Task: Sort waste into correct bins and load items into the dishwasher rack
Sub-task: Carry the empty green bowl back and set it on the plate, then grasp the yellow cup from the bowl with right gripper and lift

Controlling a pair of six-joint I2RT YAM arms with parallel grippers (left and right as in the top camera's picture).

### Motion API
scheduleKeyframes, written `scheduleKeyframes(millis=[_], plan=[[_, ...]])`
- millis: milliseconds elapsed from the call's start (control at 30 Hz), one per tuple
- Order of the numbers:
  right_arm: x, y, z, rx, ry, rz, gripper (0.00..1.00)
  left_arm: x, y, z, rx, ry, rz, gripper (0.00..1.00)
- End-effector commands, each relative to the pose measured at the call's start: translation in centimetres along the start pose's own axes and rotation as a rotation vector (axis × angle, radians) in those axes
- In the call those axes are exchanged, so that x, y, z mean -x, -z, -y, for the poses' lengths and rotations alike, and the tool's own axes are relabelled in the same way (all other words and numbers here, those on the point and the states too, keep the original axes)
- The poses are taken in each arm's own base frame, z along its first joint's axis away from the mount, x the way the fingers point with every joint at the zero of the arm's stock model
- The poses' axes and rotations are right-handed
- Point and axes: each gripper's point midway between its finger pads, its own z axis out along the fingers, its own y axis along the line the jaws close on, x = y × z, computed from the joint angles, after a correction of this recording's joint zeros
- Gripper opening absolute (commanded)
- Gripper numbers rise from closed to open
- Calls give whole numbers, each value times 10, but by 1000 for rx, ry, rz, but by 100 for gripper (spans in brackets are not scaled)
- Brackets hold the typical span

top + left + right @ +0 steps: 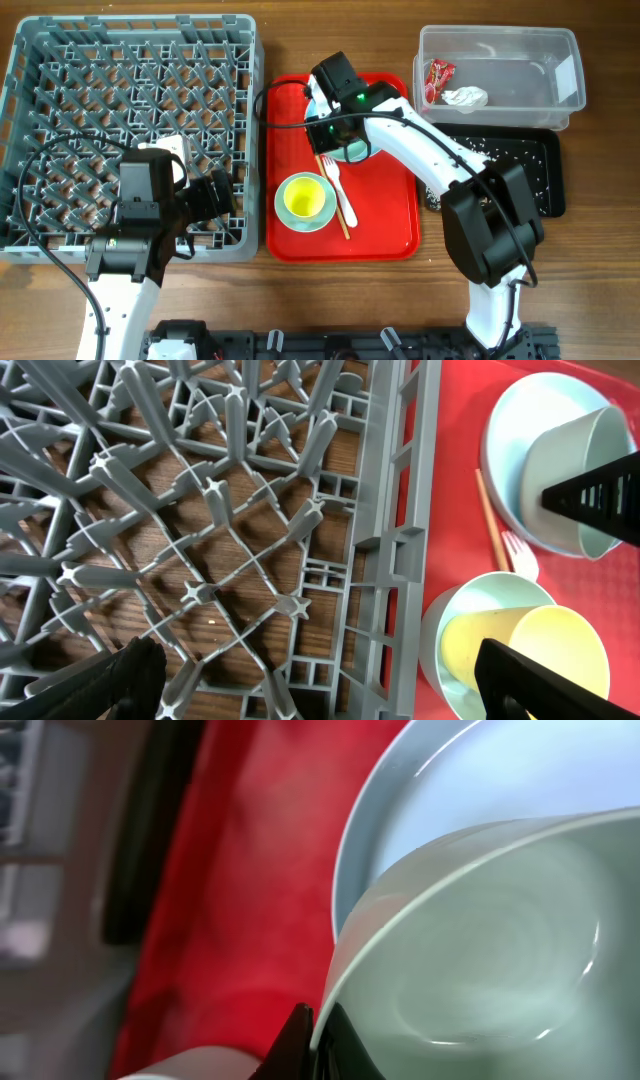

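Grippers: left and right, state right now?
Left gripper: open, empty.
Right gripper: closed on the rim of the pale blue-green bowl.

Both arms same build: left arm [120, 300] and right arm [420, 145] are glossy white tubular links with boxy matte-black joint housings [495, 225]. A thin black cable [22, 200] loops out at 9 o'clock of the left arm, and a second black cable [260, 108] at 9 o'clock of the right wrist. Small green LED [355, 98] glowing on the right wrist block. Left gripper [340, 685] fingers [130, 675] are plain black wedges (right gripper [318, 1042] finger [600, 495] shows triangular truss ribbing). Black base rail [350, 345] at 6 o'clock.
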Motion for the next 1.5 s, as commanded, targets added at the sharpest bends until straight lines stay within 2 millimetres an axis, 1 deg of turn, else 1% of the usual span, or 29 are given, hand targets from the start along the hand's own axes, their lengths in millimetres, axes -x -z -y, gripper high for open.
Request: scheduleKeyframes(millis=[0, 100, 133, 200, 233, 333, 400, 467, 500, 533, 600, 633, 700, 800, 867, 900, 967, 1033, 1067, 1100, 1233, 1367, 1400, 1433, 1467], plan=[[-10, -3, -29, 162, -28, -60, 6, 7, 4, 3, -17, -12, 17, 100], [-10, -2, -27, 161, -32, -60, 26, 7, 4, 3, -17, -12, 17, 100], [-10, -2, -26, 160, -36, -59, 31, 7, 4, 3, -17, -12, 17, 100], [-7, 3, -23, 157, -68, -55, 34, 7, 4, 3, -17, -12, 17, 100], [-3, 13, -20, 155, -81, -42, 36, 7, 4, 3, -17, -12, 17, 100], [13, 53, -17, 150, -89, 26, 43, 7, 4, 3, -17, -13, 18, 100], [20, 80, -18, 124, -71, 79, 45, 7, 4, 3, -17, -13, 18, 100], [19, 105, -19, 90, -59, 113, 50, 7, 4, 3, -17, -13, 18, 100], [11, 114, -22, 82, -41, 101, 50, 7, 4, 3, -17, -13, 18, 100], [0, 118, -24, 77, -42, 67, 50, 7, 4, 3, -17, -13, 18, 100], [-22, 116, -25, 64, -60, -20, 49, 7, 4, 3, -17, -12, 18, 100], [-37, 111, -26, 56, -87, -72, 48, 7, 4, 3, -17, -13, 18, 100], [-51, 102, -29, 50, -107, -119, 47, 7, 4, 3, -17, -13, 18, 100], [-71, 82, -36, 46, -85, -163, 45, 7, 4, 3, -17, -13, 18, 100], [-80, 69, -39, 41, -99, -173, 44, 7, 4, 3, -17, -13, 18, 100], [-84, 63, -38, 28, -114, -176, 43, 7, 4, 3, -17, -13, 18, 100], [-97, 46, -30, -32, -147, -182, 40, 7, 4, 3, -17, -13, 18, 100], [-105, 36, -27, -50, -167, -196, 39, 7, 4, 3, -17, -13, 18, 100], [-109, 30, -27, -53, -176, -205, 37, 7, 4, 3, -17, -13, 18, 100], [-113, 26, -26, -54, -176, -219, 30, 7, 4, 3, -17, -13, 18, 100], [-114, 23, -25, -59, -203, -223, 4, 7, 4, 3, -17, -13, 18, 100], [-109, 27, -25, -60, -234, -214, 4, 7, 4, 3, -17, -13, 19, 100], [-106, 32, -25, -59, -237, -206, 4, 9, 4, 4, -23, -13, 25, 100], [-99, 41, -25, -53, -241, -186, 4, 12, 5, 10, -53, -15, 37, 100], [-89, 54, -26, -42, -246, -150, 4, 16, 5, 18, -98, -19, 46, 100]])
